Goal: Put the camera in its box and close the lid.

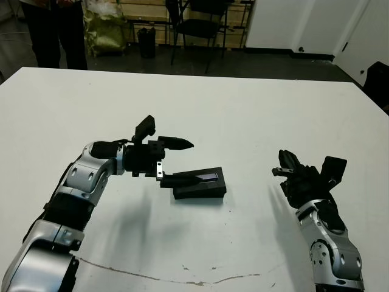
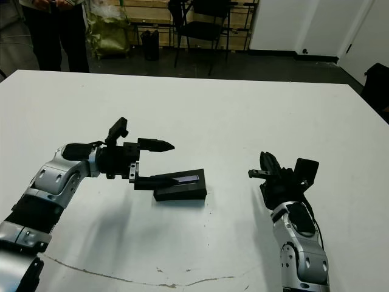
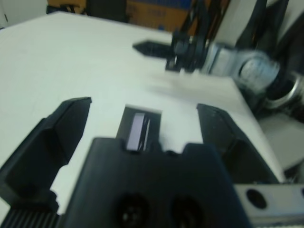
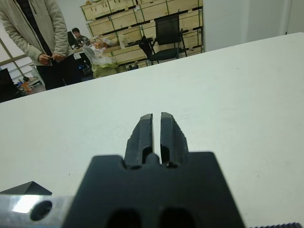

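Table: white top, broad, with a thin dark crack or scratch line along the near edge, well in front of the lid. Lid: flat black rectangular cover with a narrow bluish-grey strip along its top, lying closed over its black base near the middle of the table; neither the white lining nor the camera can be seen. Left pincer: reaching in level from the lid's left side, spread wide, one finger raised clear above the table, the other also clear above it, not touching the lid. Right pincer: well apart to the lid's right, above bare table, fingers pressed together with only a hairline slit between them, gripping nothing. Room beyond the table, far side from the lid: dark floor, black chair, pale wooden crates stacked on shelving, a yellowish-green bag, white walls, a person in dark trousers. No brand, label or legible writing in any view. View differences: the left wrist view looks down between its own spread fingers onto the lid's strip and shows the right pincer blurred beyond; the right wrist view alone shows the person's pale jacket and the closed fingers up close.
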Available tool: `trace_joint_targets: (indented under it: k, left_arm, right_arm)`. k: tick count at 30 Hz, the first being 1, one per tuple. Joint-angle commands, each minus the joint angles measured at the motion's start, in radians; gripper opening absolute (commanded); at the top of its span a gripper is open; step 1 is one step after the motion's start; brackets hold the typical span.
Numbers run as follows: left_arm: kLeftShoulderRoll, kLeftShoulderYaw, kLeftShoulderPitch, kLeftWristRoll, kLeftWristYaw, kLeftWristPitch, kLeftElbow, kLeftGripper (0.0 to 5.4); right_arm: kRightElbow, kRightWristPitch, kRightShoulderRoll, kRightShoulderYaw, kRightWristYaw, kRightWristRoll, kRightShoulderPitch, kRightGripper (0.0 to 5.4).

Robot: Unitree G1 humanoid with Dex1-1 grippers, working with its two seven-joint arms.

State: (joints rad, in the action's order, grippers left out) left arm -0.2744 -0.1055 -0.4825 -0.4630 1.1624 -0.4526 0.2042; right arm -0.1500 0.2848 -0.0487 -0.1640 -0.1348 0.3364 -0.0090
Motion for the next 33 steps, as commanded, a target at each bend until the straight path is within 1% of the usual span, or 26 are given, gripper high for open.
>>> trace_joint_targets:
  k: [1, 3, 4, 5, 7, 8, 10, 12, 14, 17, 19, 20, 24, 26, 27, 29, 30, 33]
  left_arm:
    - [0.046, 0.082, 0.081, -0.065, -0.148, -0.073, -0.064, 5.37]
    - [0.096, 0.123, 0.139, -0.067, -0.269, -0.036, -0.113, 5.14]
    - [0.124, 0.141, 0.165, -0.072, -0.333, -0.031, -0.141, 4.97]
    - [0.146, 0.152, 0.19, -0.065, -0.397, -0.025, -0.176, 4.77]
    - [0.166, 0.159, 0.228, -0.049, -0.475, -0.004, -0.221, 4.24]
    - [0.165, 0.157, 0.238, -0.042, -0.49, 0.012, -0.23, 4.01]
    - [0.154, 0.152, 0.255, -0.017, -0.488, 0.078, -0.226, 3.53]
    - [0.135, 0.141, 0.275, 0.039, -0.488, 0.179, -0.222, 3.01]
    - [0.115, 0.137, 0.29, 0.079, -0.49, 0.243, -0.222, 2.55]
    - [0.097, 0.151, 0.301, 0.095, -0.495, 0.297, -0.225, 1.82]
    - [0.081, 0.158, 0.308, 0.104, -0.514, 0.303, -0.241, 1.3]
    - [0.075, 0.163, 0.31, 0.104, -0.523, 0.301, -0.248, 1.08]
    - [0.051, 0.177, 0.314, 0.106, -0.558, 0.286, -0.273, 0.09]
    - [0.038, 0.181, 0.311, 0.106, -0.566, 0.282, -0.277, 0.02]
    - [0.03, 0.182, 0.309, 0.107, -0.567, 0.286, -0.276, 0.02]
    - [0.017, 0.184, 0.303, 0.108, -0.577, 0.279, -0.279, 0.02]
    - [0.013, 0.185, 0.3, 0.106, -0.58, 0.278, -0.279, 0.02]
    - [0.006, 0.177, 0.297, 0.115, -0.598, 0.274, -0.287, 0.02]
  right_arm:
    - [0.027, -0.002, -0.006, -0.005, -0.017, 0.01, -0.014, 0.0]
    - [0.075, -0.041, -0.009, -0.005, -0.061, 0.018, -0.031, 0.0]
    - [0.114, -0.081, -0.019, 0.0, -0.11, 0.021, -0.045, 0.0]
    - [0.144, -0.11, -0.027, 0.009, -0.141, 0.013, -0.058, 0.0]
    - [0.181, -0.147, -0.04, 0.031, -0.192, -0.002, -0.082, 0.0]
    - [0.193, -0.156, -0.044, 0.039, -0.21, -0.005, -0.091, 0.0]
    - [0.222, -0.188, -0.053, 0.058, -0.267, -0.004, -0.115, 0.0]
    - [0.239, -0.205, -0.072, 0.082, -0.317, -0.013, -0.139, 0.0]
    - [0.267, -0.233, -0.089, 0.099, -0.379, -0.012, -0.164, 0.0]
    - [0.308, -0.269, -0.117, 0.125, -0.458, -0.019, -0.201, 0.0]
    - [0.323, -0.271, -0.128, 0.14, -0.504, -0.011, -0.222, 0.0]
    - [0.318, -0.256, -0.134, 0.148, -0.518, -0.008, -0.229, 0.0]
    - [0.247, -0.155, -0.168, 0.193, -0.541, -0.013, -0.24, 0.0]
    - [0.229, -0.112, -0.18, 0.204, -0.558, 0.0, -0.248, 0.0]
    - [0.209, -0.073, -0.192, 0.212, -0.556, -0.001, -0.25, 0.0]
    - [0.183, -0.018, -0.206, 0.223, -0.565, 0.005, -0.254, 0.0]
    - [0.176, -0.001, -0.211, 0.228, -0.572, 0.007, -0.255, 0.0]
    - [0.192, 0.015, -0.216, 0.24, -0.613, 0.018, -0.264, 0.0]
